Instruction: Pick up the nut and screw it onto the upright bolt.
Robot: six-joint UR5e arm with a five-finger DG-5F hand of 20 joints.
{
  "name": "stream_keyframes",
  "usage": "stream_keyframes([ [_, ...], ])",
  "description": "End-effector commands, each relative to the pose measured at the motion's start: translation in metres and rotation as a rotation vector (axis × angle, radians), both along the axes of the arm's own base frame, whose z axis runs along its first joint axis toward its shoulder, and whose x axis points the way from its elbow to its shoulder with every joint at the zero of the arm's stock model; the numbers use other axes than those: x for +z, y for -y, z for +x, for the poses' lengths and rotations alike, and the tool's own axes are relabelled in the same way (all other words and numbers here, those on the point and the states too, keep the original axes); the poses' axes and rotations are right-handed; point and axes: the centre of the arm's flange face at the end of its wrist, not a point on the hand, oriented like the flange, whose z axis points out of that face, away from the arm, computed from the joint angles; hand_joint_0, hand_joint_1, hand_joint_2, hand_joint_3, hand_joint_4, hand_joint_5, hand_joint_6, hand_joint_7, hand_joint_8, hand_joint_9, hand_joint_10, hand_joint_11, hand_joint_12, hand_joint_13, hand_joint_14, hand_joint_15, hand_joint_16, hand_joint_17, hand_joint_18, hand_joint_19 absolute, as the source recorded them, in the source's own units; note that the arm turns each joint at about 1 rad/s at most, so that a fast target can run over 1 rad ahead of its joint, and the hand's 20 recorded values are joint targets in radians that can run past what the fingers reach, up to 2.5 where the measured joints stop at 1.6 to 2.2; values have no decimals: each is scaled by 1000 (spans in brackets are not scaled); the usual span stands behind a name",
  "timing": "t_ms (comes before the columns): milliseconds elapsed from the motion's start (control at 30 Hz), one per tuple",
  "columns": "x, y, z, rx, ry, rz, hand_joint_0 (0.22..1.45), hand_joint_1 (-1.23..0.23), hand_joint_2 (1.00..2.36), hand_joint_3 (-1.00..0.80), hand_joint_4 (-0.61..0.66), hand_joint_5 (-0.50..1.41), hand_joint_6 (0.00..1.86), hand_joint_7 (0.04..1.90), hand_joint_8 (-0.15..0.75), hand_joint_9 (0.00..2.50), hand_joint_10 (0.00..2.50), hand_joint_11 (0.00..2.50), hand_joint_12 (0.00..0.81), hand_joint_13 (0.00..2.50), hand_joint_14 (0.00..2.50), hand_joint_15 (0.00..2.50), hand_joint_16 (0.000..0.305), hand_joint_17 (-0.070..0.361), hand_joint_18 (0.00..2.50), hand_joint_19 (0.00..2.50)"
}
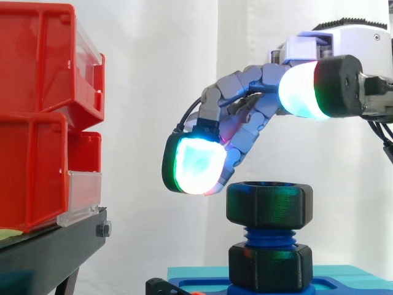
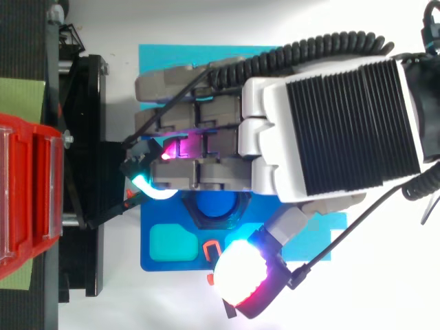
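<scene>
Nearest the side camera: large black nut (image 1: 269, 201), hex-sided, sitting level on the top turns of the upright blue bolt (image 1: 268, 235), with bare thread below it and a second black hex collar (image 1: 268, 265) at the foot. From above, seen as a dark rim round the blue bolt end. Judged partly screwed on, not run down. Looks like rigid moulded plastic: probably light, stiff, unlikely to crush, a little slick on the flats; coarse thread, so likely to bind if tipped. Best taken across two opposite flats, thumb on one side and fingers on the other, from directly above, kept level while turning. Just above and behind: hand (image 1: 245, 104), holding nothing, fingers loosely bent downward, thumb pad (image 1: 301, 89) spread well away to the side. Glowing fingertip (image 1: 195, 165) just beside the nut's upper rim; contact possibly there, hard to say from this angle. Underneath: blue base plate (image 1: 202, 286) on a teal sheet (image 1: 196, 271). Farther off: red bins (image 1: 37, 110) on a black stand (image 1: 49, 246); white curtain (image 1: 153, 61) behind everything.
</scene>
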Motion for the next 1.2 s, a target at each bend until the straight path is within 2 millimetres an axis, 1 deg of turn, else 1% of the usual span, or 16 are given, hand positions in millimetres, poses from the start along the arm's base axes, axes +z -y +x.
stream_keyframes([
  [0, -2, -2, -2, 4, -17, -3, 498, -73, 1000, -500, 218, -87, 503, 800, 206, 836, 0, 0, 210, 564, 0, 0, 23, 52, 281, 22],
  [133, -4, 5, -5, -4, -41, -9, 498, -77, 1000, -500, 200, -103, 502, 706, 191, 793, 0, 0, 209, 512, 0, 0, 23, 52, 219, 4],
  [267, -8, 9, -9, -7, -79, -13, 497, -77, 1000, -500, 199, -104, 502, 724, 191, 776, 0, 0, 211, 488, 0, 0, 23, 51, 199, 0],
  [300, -9, 11, -11, -10, -94, -15, 497, -78, 1000, -500, 214, -97, 503, 768, 197, 786, 0, 0, 213, 490, 0, 0, 23, 51, 198, 0],
  [367, -13, 13, -14, -13, -120, -21, 510, -111, 1000, -500, 254, -66, 504, 925, 233, 941, 0, 0, 205, 580, 0, 0, 19, 44, 251, 0],
  [433, -13, 16, -15, -14, -130, -25, 522, -146, 1000, -500, 246, -42, 505, 1055, 228, 1056, 0, 0, 185, 651, 0, 0, 18, 39, 346, 0],
  [467, -16, 19, -20, -19, -164, -43, 527, -160, 1000, -500, 209, -21, 505, 1170, 237, 1148, 0, 18, 167, 699, 0, 0, 15, 34, 406, 1],
  [533, -17, 22, -22, -20, -174, -51, 530, -170, 1000, -500, 201, -15, 505, 1216, 231, 1176, 3, 32, 160, 728, 0, 0, 14, 32, 419, 0],
  [567, -17, 23, -22, -21, -180, -52, 531, -181, 1000, -500, 181, -4, 504, 1304, 242, 1241, 0, 63, 160, 781, 0, 0, 13, 29, 472, 0],
  [667, -19, 27, -23, -27, -183, -56, 535, -197, 1000, -500, 158, 15, 502, 1419, 247, 1329, 1, 93, 150, 831, 0, 0, 12, 27, 537, 15],
  [733, -17, 31, -23, -31, -180, -56, 537, -206, 1000, -500, 138, 27, 501, 1461, 242, 1376, 4, 106, 143, 865, 0, 0, 11, 25, 571, 17],
  [800, -16, 35, -23, -38, -173, -53, 538, -217, 1000, -500, 135, 35, 509, 1480, 235, 1395, 4, 102, 139, 880, 0, 0, 11, 25, 591, 29],
  [900, -16, 39, -23, -44, -169, -53, 538, -225, 1000, -500, 103, 33, 581, 1347, 226, 1430, 3, 103, 133, 929, 0, 0, 10, 22, 641, 38],
  [1000, -13, 46, -23, -49, -160, -50, 531, -220, 1000, -500, 123, 34, 574, 1355, 228, 1440, 4, 102, 132, 940, 0, 0, 10, 22, 646, 35],
  [1033, -7, 47, -21, -46, -151, -49, 527, -214, 1000, -500, 152, 41, 500, 1467, 233, 1425, 4, 107, 135, 937, 0, 0, 10, 24, 648, 41],
  [1167, 14, 51, -15, -26, -106, -47, 520, -200, 1000, -500, 180, 25, 503, 1380, 219, 1394, 4, 109, 141, 921, 0, 0, 14, 31, 628, 60],
])
